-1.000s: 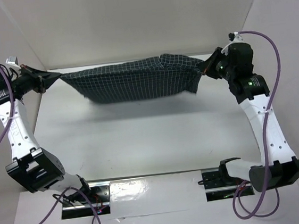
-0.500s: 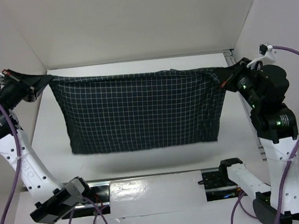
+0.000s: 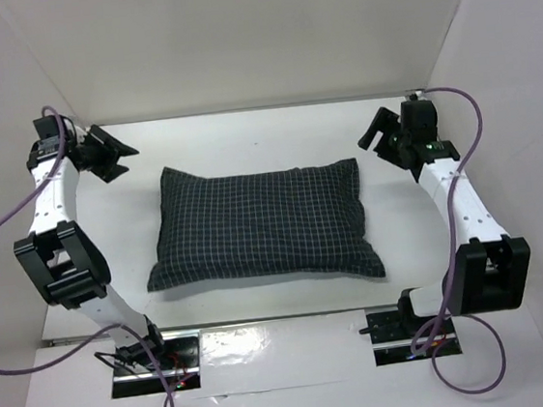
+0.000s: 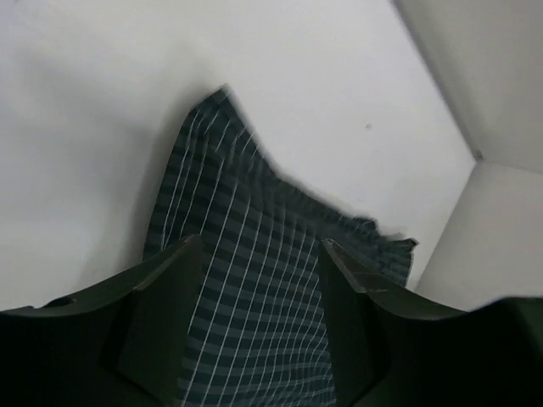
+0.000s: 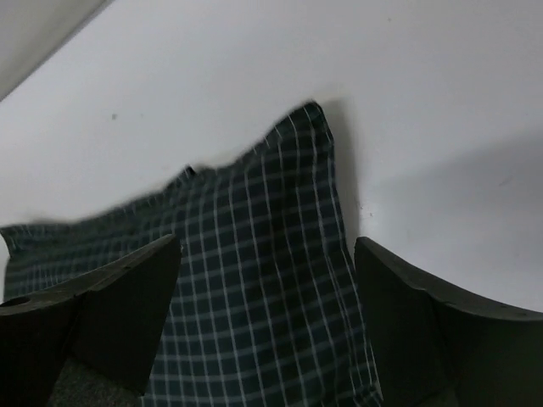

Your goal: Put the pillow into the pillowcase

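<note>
The pillowcase [image 3: 264, 226], dark navy with a thin white grid, lies flat and plump on the white table [image 3: 255, 142], its corners free. No part of the pillow shows. My left gripper [image 3: 121, 159] hovers open off the pillowcase's back left corner, holding nothing. Off the back right corner my right gripper [image 3: 373, 133] is open too. The left wrist view has the pillowcase [image 4: 254, 280] beyond the open left gripper [image 4: 259, 242]. In the right wrist view the pillowcase [image 5: 254, 280] lies below the open right gripper [image 5: 267, 244].
White walls [image 3: 235, 42] close the table in at the back and both sides. Metal mounting plates [image 3: 277, 344] with the arm bases and purple cables run along the near edge. Bare white tabletop surrounds the pillowcase on all sides.
Both grippers held the pillowcase stretched in the air by its top corners. They have let go and opened, and the pillowcase now rests on the table. Both arms have moved lower.
</note>
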Action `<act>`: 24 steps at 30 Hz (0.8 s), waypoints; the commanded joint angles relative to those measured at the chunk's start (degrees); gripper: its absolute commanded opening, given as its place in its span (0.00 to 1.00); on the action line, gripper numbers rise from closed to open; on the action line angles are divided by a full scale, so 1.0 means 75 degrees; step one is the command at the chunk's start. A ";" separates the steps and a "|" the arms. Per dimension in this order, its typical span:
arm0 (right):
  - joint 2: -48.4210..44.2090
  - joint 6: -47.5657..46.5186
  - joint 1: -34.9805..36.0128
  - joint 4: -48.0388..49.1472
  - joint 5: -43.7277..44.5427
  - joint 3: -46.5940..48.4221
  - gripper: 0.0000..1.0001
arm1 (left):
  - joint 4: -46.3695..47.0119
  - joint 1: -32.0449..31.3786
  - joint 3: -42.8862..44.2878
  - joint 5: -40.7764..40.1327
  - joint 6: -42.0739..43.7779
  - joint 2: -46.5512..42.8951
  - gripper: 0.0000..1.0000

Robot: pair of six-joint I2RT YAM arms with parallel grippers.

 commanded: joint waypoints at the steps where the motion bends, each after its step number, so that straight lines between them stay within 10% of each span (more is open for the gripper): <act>1: -0.0974 -0.0071 0.0036 0.0739 0.0327 -0.0166 0.91 | -0.0421 -0.0382 0.0544 -0.0766 0.0685 -0.0642 0.70; 8: -0.1468 -0.0468 0.0328 0.0025 -0.0665 -0.0599 0.89 | -0.0691 -0.1366 -0.0977 -0.0908 0.1211 -0.2129 0.65; 18: -0.1187 0.0152 0.3093 -0.0069 0.0373 -0.1915 0.91 | -0.0315 -0.2374 -0.3911 -0.1106 0.0943 -0.3046 0.60; 24: -0.0613 0.0632 0.3200 -0.1439 0.3333 -0.0582 1.00 | -0.0726 -0.2621 -0.2985 -0.1645 0.1188 -0.3526 0.87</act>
